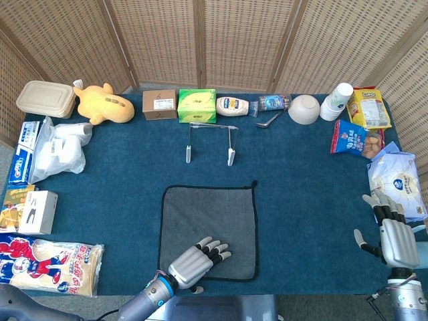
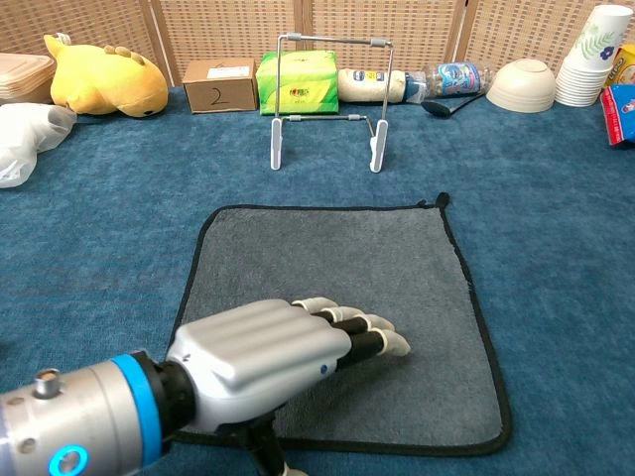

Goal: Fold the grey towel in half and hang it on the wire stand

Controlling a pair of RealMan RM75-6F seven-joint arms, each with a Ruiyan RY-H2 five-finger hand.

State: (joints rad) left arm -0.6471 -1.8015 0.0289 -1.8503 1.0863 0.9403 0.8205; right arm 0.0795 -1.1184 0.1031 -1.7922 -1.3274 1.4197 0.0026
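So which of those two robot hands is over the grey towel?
The left hand, at the near edge of the grey towel, fingers stretched over the cloth. The right hand is far off by the table's right edge, beside a white bag.

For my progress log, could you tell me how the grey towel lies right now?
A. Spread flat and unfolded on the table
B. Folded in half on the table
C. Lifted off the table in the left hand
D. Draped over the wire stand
A: the grey towel lies flat as one full square, the wire stand beyond it is bare, and the left hand only hovers over its near edge.
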